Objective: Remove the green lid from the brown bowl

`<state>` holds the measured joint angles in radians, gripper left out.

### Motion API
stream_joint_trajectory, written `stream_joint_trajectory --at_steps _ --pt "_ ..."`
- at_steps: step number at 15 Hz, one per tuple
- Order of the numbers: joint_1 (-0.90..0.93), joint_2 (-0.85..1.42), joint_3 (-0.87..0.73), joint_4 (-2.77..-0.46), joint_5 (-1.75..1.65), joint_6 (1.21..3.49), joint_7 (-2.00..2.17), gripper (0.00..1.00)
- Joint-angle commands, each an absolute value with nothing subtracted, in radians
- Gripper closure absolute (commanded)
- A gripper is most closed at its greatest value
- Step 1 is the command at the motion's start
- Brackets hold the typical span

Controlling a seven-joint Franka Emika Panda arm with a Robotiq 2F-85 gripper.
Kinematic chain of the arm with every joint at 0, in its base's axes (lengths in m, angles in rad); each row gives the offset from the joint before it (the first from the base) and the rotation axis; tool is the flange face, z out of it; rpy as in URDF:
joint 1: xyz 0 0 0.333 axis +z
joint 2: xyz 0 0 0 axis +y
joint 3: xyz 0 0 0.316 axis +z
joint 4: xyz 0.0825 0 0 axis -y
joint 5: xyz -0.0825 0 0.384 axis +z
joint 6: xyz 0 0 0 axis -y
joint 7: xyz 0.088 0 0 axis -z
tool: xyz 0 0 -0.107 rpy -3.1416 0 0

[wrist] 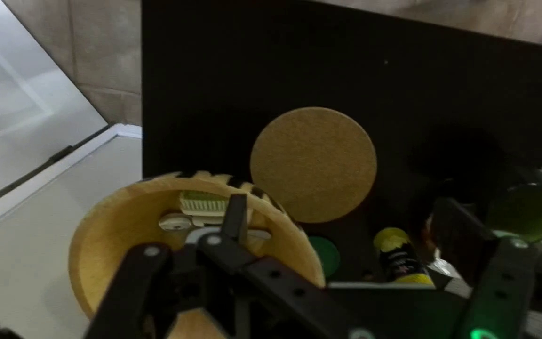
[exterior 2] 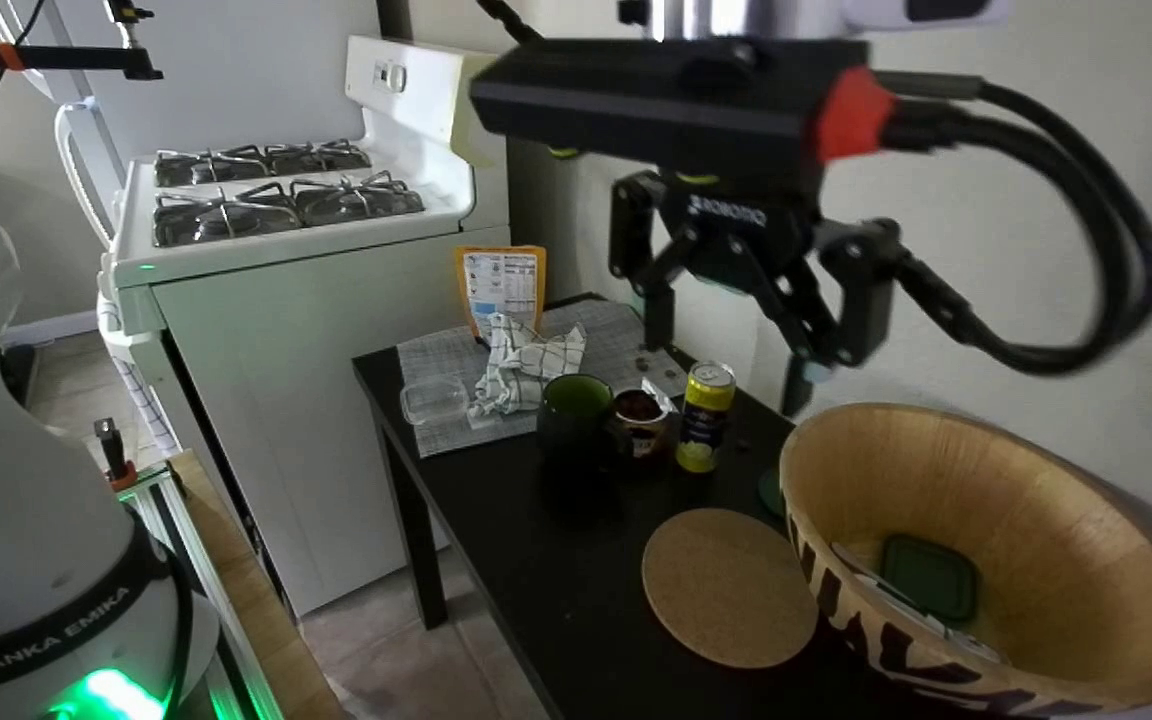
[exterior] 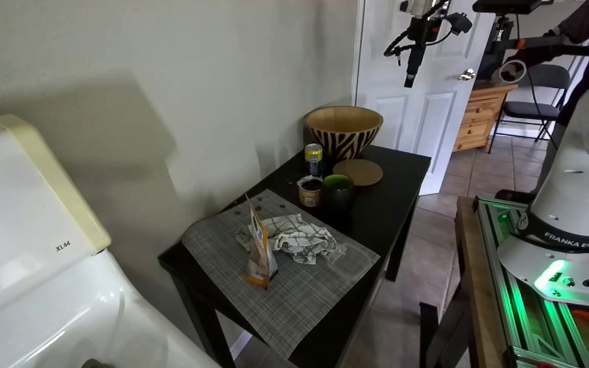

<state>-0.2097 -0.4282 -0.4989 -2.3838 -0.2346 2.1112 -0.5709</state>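
Note:
The brown wooden bowl [exterior 2: 1036,480] with dark zebra stripes stands at the table's end; it also shows in an exterior view [exterior: 345,120] and the wrist view [wrist: 97,235]. A dark green squarish lid [exterior 2: 929,578] lies inside it. In the wrist view I cannot make out this lid; my gripper covers much of the bowl. My gripper [exterior 2: 726,365] is open and empty, raised above the table near the bowl; it also shows in an exterior view [exterior: 410,83]. In the wrist view the gripper [wrist: 346,216] has one finger over the bowl's edge.
White items [wrist: 205,207] also lie in the bowl. Beside it are a round brown board [exterior 2: 729,588], a flat green disc [wrist: 325,255], a yellow can [exterior 2: 706,415], an opened tub [exterior 2: 641,430] and a green cup [exterior 2: 574,415]. A cloth [exterior: 299,237] and pouch [exterior: 261,250] are farther off.

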Motion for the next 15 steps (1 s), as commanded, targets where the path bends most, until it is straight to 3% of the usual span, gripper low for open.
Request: stream_joint_trajectory --at_steps 1,7,15 --pt "-0.249 -0.368 -0.494 -2.347 -0.215 2.126 -0.605 0.0" --pt "-0.262 -0.223 -0.499 -2.249 -0.208 2.139 -0.624 0.0" --pt "-0.31 0.019 -0.512 -2.183 -0.17 2.539 -0.864 0.0"
